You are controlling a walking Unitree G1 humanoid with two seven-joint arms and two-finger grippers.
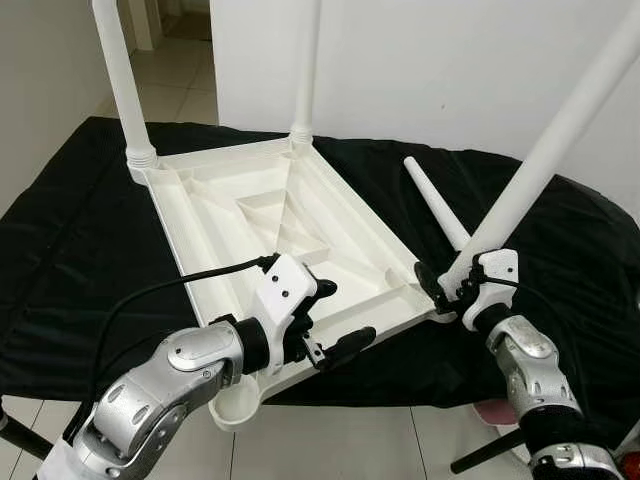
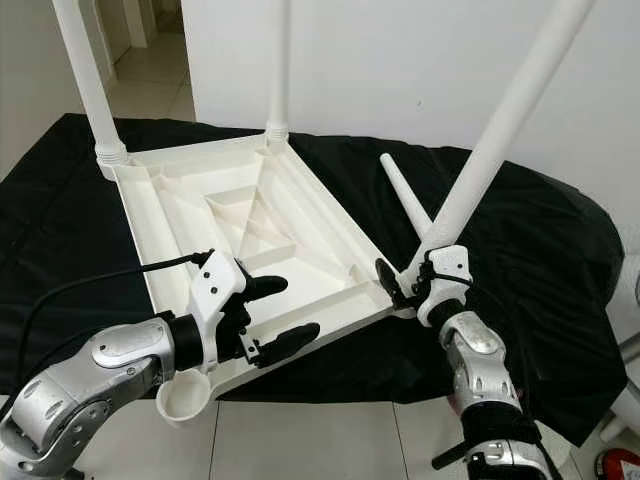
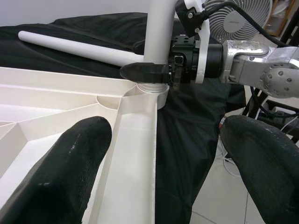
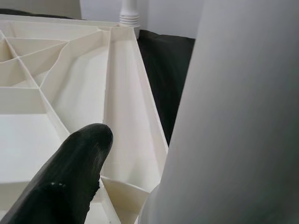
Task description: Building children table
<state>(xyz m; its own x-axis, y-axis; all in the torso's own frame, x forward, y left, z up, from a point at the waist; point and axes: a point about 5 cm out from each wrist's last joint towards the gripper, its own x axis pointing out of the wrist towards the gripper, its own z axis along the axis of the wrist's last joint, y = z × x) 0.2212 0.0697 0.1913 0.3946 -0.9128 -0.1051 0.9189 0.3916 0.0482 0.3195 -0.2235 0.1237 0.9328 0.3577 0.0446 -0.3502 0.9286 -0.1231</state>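
Left eye view — right fingers point(image 1: 442, 290) clamp corner leg point(image 1: 560, 135); left fingers point(image 1: 335, 318) wide, straddling tabletop point(image 1: 270, 215) edge.

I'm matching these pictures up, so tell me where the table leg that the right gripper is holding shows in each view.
Left eye: leg, slanting right of centre.
Right eye: leg, right of centre.
Left wrist: leg, top centre.
Right wrist: leg, blurred, close.
Shared landmark: upturned tabletop.

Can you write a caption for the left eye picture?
Right gripper fits a tilted white leg into the upside-down table top; left gripper straddles its near edge.
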